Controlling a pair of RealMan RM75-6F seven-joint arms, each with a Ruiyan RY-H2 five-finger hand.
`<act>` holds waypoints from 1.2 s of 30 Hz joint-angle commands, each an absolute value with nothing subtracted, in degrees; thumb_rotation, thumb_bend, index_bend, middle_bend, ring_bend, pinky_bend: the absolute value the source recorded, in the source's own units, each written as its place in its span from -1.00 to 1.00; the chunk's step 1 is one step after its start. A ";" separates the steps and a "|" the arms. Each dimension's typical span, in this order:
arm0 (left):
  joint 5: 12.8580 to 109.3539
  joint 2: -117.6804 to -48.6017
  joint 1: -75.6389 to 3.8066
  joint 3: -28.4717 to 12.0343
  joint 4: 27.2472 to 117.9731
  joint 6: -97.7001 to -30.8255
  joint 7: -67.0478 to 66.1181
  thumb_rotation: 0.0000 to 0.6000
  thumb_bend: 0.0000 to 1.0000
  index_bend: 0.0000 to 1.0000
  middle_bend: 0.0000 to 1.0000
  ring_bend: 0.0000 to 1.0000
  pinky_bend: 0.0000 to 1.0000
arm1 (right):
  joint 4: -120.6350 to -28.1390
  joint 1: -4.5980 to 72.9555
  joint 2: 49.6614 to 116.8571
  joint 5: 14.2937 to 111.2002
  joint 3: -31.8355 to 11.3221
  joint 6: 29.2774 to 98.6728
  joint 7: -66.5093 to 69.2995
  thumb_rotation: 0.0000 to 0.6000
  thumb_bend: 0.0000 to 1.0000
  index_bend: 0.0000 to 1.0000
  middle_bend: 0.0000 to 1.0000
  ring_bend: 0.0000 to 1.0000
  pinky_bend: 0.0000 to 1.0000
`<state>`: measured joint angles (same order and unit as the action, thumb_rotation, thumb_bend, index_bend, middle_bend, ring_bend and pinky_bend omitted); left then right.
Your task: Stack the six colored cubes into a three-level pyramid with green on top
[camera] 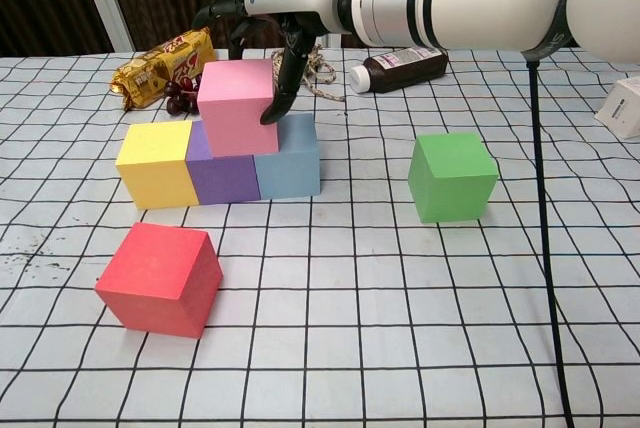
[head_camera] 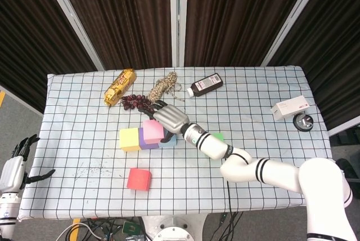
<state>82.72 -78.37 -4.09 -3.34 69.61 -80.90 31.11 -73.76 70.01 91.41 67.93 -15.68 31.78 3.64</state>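
While the pink cube (camera: 237, 108) sits on the second level, straddling the purple cube (camera: 224, 176) and blue cube (camera: 290, 158) with the yellow cube (camera: 156, 163) at their nine o'clock, the right hand (camera: 270, 20) has its fingers (camera: 283, 83) curled around it; whether they press or merely touch, I can't tell. These cubes look light, stiff and faintly grippy, best taken by opposite flat faces. At three o'clock stands the green cube (camera: 453, 176), at seven the red cube (camera: 160, 277). Twelve o'clock is crowded: snack packet (camera: 164, 62), grapes (head_camera: 134, 102), rope (head_camera: 164, 87), a dark bottle (camera: 400, 67). Off the tabletop (head_camera: 264, 89), the left hand (head_camera: 17, 163) hangs spread and empty.
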 commanded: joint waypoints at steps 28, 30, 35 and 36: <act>82.80 -78.17 -3.95 -3.56 69.57 -81.30 31.80 1.00 -1.00 -0.95 -0.73 -1.00 -0.95 | -75.57 70.22 90.59 66.02 -17.27 31.60 5.93 1.00 -0.95 -1.00 -0.76 -1.00 -1.00; 82.84 -78.25 -3.92 -3.52 69.51 -81.33 31.83 1.00 -1.00 -0.95 -0.73 -1.00 -0.95 | -76.79 69.79 89.97 66.52 -17.61 32.22 6.73 1.00 -0.96 -1.00 -0.76 -1.00 -1.00; 82.94 -78.30 -3.94 -3.55 69.48 -81.45 31.73 1.00 -1.00 -0.94 -0.73 -1.00 -0.95 | -80.79 68.28 87.77 67.64 -17.93 34.20 7.84 1.00 -0.96 -1.00 -0.77 -1.00 -1.00; 82.94 -78.29 -3.94 -3.56 69.50 -81.47 31.68 1.00 -1.00 -0.94 -0.73 -1.00 -0.95 | -81.59 67.98 87.36 67.85 -18.05 34.71 8.00 1.00 -0.96 -1.00 -0.77 -1.00 -1.00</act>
<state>82.94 -78.29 -3.93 -3.55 69.49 -81.47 31.69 -80.44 68.61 88.18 67.35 -17.83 33.86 7.59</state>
